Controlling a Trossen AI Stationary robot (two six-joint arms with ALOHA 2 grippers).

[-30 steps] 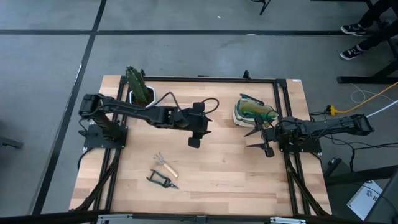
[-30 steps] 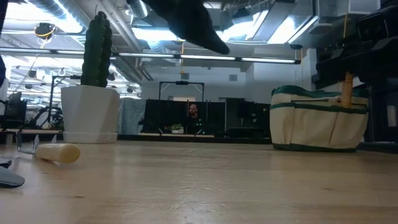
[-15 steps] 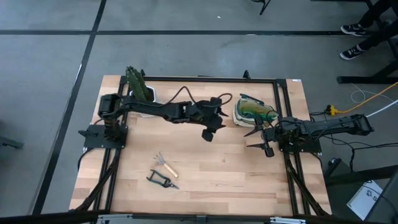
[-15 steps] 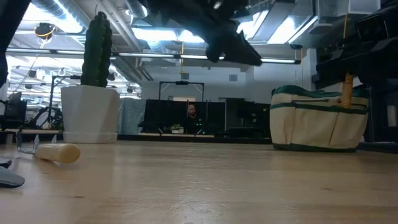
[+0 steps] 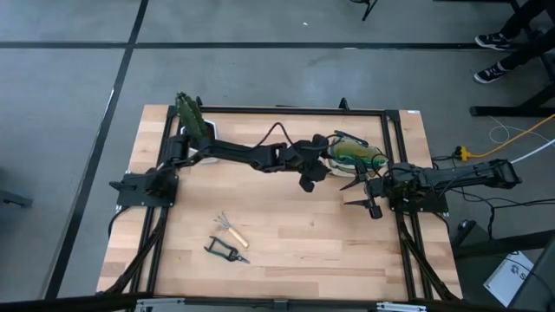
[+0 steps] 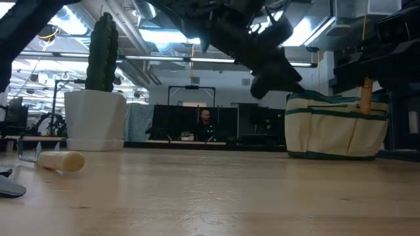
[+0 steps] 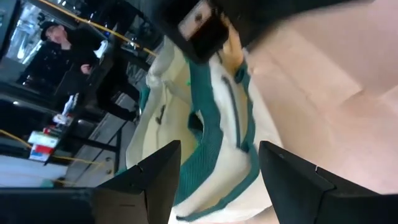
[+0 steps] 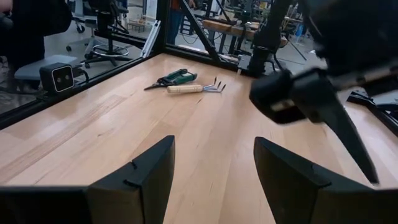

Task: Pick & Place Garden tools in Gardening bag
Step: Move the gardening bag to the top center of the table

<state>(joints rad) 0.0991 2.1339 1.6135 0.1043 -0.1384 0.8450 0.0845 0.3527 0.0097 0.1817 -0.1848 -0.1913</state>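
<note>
The tan gardening bag (image 5: 345, 156) with green trim stands at the table's far right; it also shows in the low view (image 6: 335, 131) and in the left wrist view (image 7: 205, 143). A wooden handle (image 6: 365, 92) sticks up from it. My left gripper (image 5: 309, 178) hangs open and empty above the table, just left of the bag; the right wrist view (image 8: 311, 99) shows it too. My right gripper (image 5: 351, 194) is open and empty, just near of the bag. The claw rake (image 5: 231, 230) and the pruning shears (image 5: 225, 251) lie flat at the table's near left.
A cactus-like plant in a white pot (image 5: 195, 126) stands at the far left corner and shows in the low view (image 6: 95, 121). A black frame (image 5: 295, 110) runs along the table's edges. Bare wood (image 5: 303, 234) lies between the tools and the bag. A person (image 6: 205, 121) sits in the room behind.
My left gripper has gone toward the table's right edge and a little toward the far edge, from the table's middle to just beside the bag, staying above the table. The arm has stretched out with it.
</note>
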